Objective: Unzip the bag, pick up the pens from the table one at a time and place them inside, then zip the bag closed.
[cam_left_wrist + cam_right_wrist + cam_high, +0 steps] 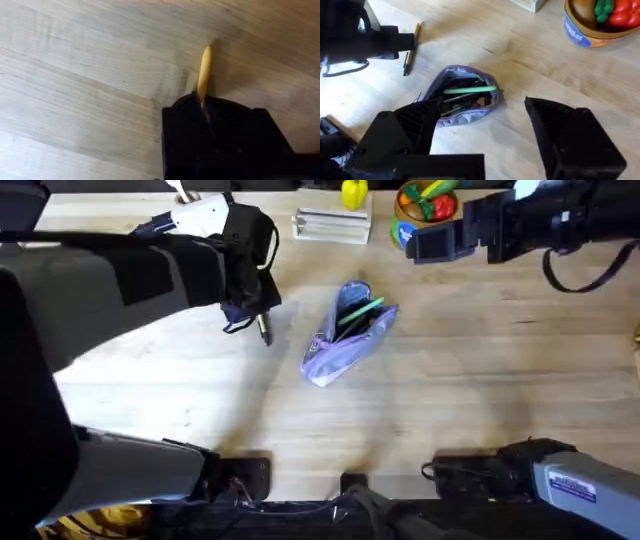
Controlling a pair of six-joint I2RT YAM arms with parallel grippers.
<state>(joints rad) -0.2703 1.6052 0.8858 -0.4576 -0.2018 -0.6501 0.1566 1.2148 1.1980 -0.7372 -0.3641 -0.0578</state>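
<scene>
Step in hand: as I judge it, gripping the second pen on the table; the zip stands open and closing it comes after.
My left claw [262,320]: clenched on the thin yellow-tan pen with the dark tip [265,330], which still lies between my fingers on the light wooden butcher-block table [480,380]. In my wrist view the yellow end sticks out from between the black fingers [200,125].
My right claw [485,135]: released, jaws wide apart, holding nothing, hovering on the pouch's far side near the round blue-and-orange tub of toy food [425,205].
The bag: the small translucent purple-lavender soft pouch [345,340] lies slanted mid-table, its mouth gaping upward.
Already inside: the thin light green pen [362,310] lies along the opening, with darker things beneath it.
Where the pen stands to the bag: beside it, to the left in the overhead view, apart and not yet over the mouth.
How I would do it well: bring the pen over the open mouth, turn my wrist so it lines up with the pouch's length and the green pen, lower the dark tip in first, then let go.
Risk: a crosswise pen could catch the soft rim and tip out.
Help from the right: it could press the pouch's edge if the fabric shifts.
</scene>
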